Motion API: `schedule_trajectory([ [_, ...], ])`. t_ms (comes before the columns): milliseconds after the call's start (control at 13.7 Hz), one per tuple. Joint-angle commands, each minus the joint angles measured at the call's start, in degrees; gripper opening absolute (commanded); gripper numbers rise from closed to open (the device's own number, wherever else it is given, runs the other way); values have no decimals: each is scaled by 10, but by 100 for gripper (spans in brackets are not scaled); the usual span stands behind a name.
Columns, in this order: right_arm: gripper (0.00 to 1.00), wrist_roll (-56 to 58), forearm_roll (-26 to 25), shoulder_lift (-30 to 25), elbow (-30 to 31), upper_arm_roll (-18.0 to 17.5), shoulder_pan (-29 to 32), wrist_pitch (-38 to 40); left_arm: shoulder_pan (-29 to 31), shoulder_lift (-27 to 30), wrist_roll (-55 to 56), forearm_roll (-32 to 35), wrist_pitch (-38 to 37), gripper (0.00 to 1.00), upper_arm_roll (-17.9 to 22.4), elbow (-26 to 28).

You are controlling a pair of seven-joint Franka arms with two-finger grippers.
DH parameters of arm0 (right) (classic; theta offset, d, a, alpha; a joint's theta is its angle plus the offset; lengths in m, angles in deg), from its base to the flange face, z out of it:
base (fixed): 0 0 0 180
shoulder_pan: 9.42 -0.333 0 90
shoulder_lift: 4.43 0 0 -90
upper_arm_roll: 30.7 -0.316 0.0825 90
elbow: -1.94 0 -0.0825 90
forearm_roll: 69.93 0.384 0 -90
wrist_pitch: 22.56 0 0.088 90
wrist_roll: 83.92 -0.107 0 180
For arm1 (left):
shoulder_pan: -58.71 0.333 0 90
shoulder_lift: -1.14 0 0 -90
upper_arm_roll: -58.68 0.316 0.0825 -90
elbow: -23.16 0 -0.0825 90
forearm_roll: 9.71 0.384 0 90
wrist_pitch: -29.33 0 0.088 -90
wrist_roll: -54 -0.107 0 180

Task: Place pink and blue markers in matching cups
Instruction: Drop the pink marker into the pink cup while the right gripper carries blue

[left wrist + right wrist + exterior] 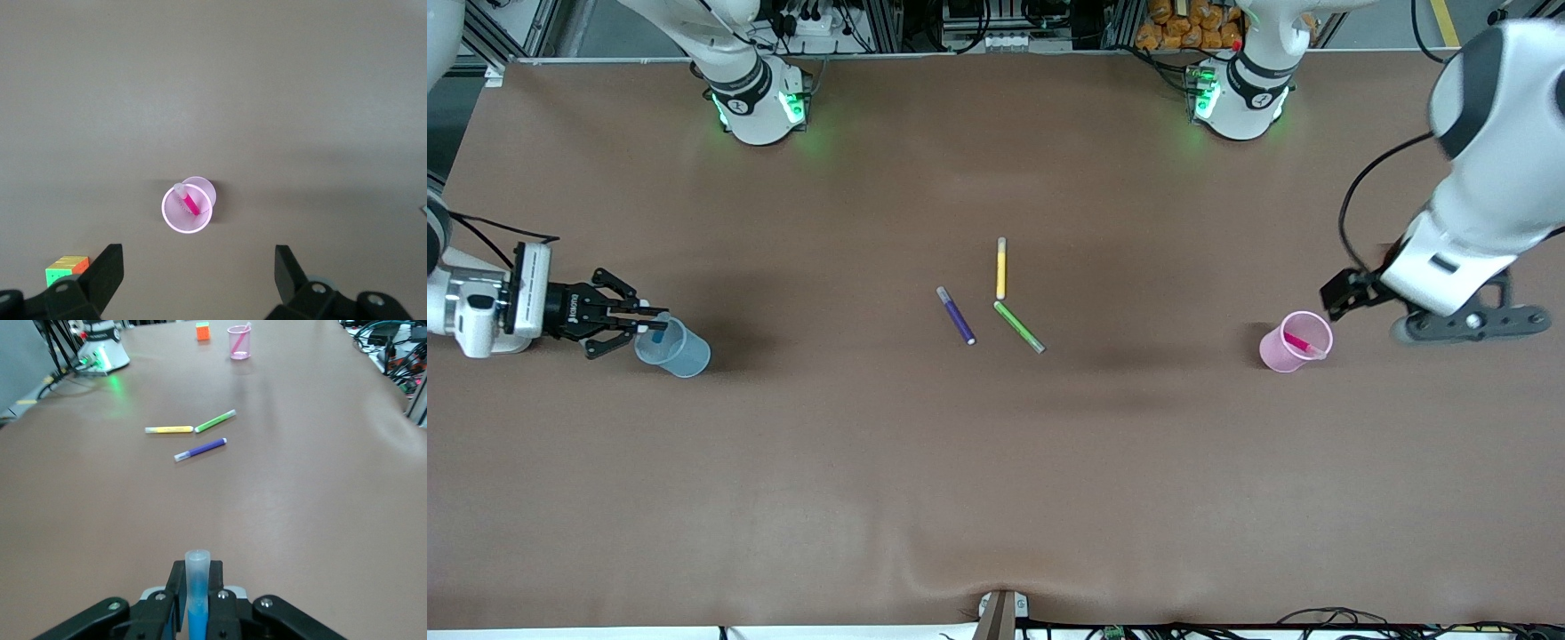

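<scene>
My right gripper point(651, 320) is shut on the blue marker point(197, 590), greyish cap up, and holds it over the rim of the pale blue cup point(679, 351) at the right arm's end of the table. The marker's blue end point(658, 337) shows inside the cup's mouth. The pink marker point(1301, 342) leans inside the pale pink cup point(1282, 354) at the left arm's end, and both show in the left wrist view, marker point(190, 200) and cup point(175, 217). My left gripper point(199, 260) is open and empty, up in the air beside the pink cup.
A yellow pen point(1001, 268), a purple pen point(957, 316) and a green pen point(1019, 326) lie together at the table's middle. A coloured cube point(67, 268) sits near the pink cup, hidden by the left arm in the front view.
</scene>
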Motion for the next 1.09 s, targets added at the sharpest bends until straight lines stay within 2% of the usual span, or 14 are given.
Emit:
schedule_trajectory([
  [0, 0, 14, 16, 12, -5, -7, 21, 12, -11, 23, -32, -29, -46, 100, 21, -16],
  [146, 0, 14, 11, 19, -5, -7, 26, 9, -12, 38, -64, -35, -97, 100, 40, -37],
  [437, 0, 36, 9, 34, -5, -6, 43, -2, -11, 80, -152, -112, -162, 100, 89, -38],
  [510, 36, 30, 9, 33, -5, -6, 43, -2, -12, 79, -152, -111, -165, 100, 90, -39],
  [583, 99, 28, 9, 33, -5, -6, 44, -1, -12, 76, -156, -108, -165, 100, 91, -40],
  [801, 100, 22, 9, 27, -6, -6, 47, 2, -12, 75, -153, -99, -165, 100, 88, -41],
  [1019, 100, -61, 4, 12, -19, -6, 39, 0, -13, 74, -148, -85, -165, 100, 85, -40],
])
